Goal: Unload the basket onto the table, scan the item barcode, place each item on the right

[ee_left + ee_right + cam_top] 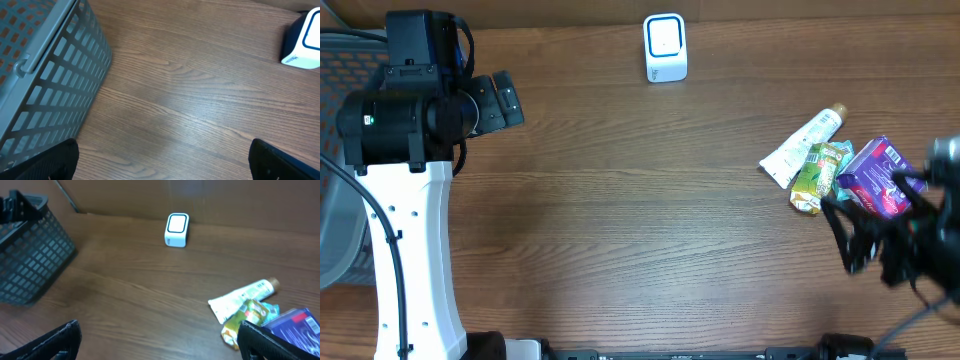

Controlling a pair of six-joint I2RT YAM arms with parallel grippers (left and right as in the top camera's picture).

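Pincers gaped wide on both arms: the left pincer [162,164] and the right pincer [159,341] each held nothing. At the far edge of the tabletop [620,220] stood a white barcode scanner [665,47]. A purple box [873,176], a green pouch [818,177] and a white tube [802,147] lay clustered together at the right, well below the right pincer. A grey basket [30,255] sat at the left.
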